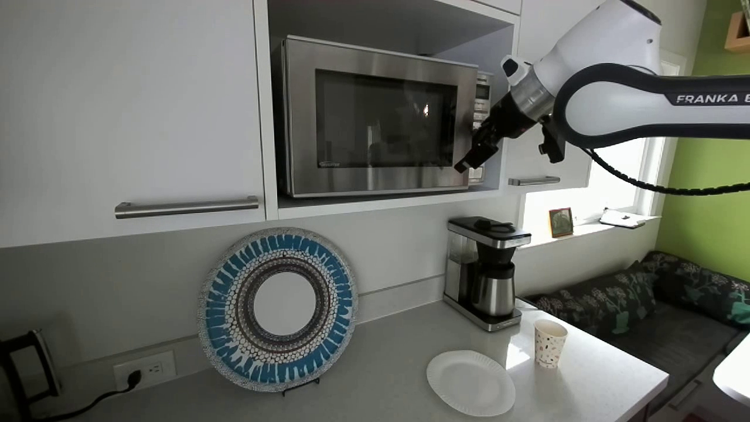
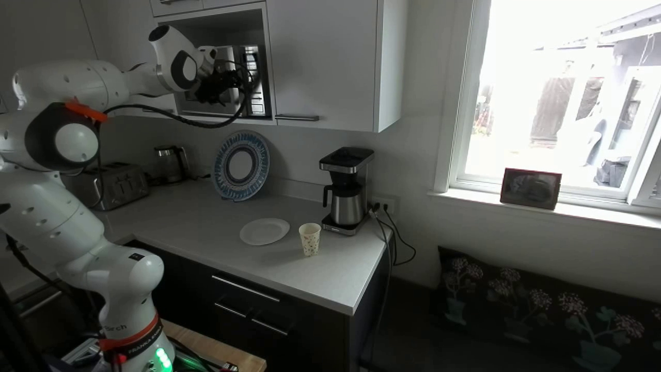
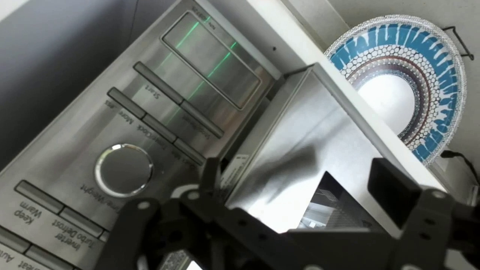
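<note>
Microwave of brushed steel is sitting inside an open white shelf, its flat door hanging a little ajar beside the ridged button panel. The black, blocky fingers are standing wide apart near the door's edge; whether they are touching it is not showing clearly. Below, on the smooth worktop, a round blue-patterned plate is leaning back, and a speckled cup is standing near a ribbed paper plate.
</note>
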Robot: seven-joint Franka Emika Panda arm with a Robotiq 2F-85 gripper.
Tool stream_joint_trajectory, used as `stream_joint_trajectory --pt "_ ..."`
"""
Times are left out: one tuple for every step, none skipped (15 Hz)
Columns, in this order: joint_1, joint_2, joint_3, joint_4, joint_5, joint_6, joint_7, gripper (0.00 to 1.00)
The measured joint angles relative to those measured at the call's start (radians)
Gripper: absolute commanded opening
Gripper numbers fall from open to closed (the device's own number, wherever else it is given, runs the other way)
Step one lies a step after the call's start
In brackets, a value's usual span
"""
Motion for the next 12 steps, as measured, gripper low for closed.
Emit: stream_joint_trajectory --pt "0.006 0.000 -0.008 0.001 0.020 0.000 -0.003 1.00" --pt "0.012 -0.001 -0.014 0.001 0.036 0.000 -0.006 1.00" --pt "0.017 -0.002 -0.020 0.002 0.052 -0.001 -0.008 1.00" --pt "0.022 -0.004 -0.025 0.002 0.063 -0.006 -0.012 1.00" --pt "0.026 -0.007 -0.029 0.005 0.073 -0.019 -0.018 1.00" --pt "0.028 -0.011 -0.029 0.010 0.075 -0.039 -0.023 1.00" --pt "0.030 -0.016 -0.029 0.017 0.075 -0.067 -0.026 1.00" --pt "0.030 -0.022 -0.026 0.026 0.075 -0.101 -0.031 1.00" --pt "0.030 -0.030 -0.022 0.033 0.075 -0.139 -0.038 1.00" --pt "0.030 -0.039 -0.018 0.043 0.074 -0.184 -0.046 1.00" --pt "0.032 -0.048 -0.014 0.053 0.074 -0.229 -0.057 1.00" --pt "0.036 -0.057 -0.012 0.062 0.075 -0.271 -0.068 1.00"
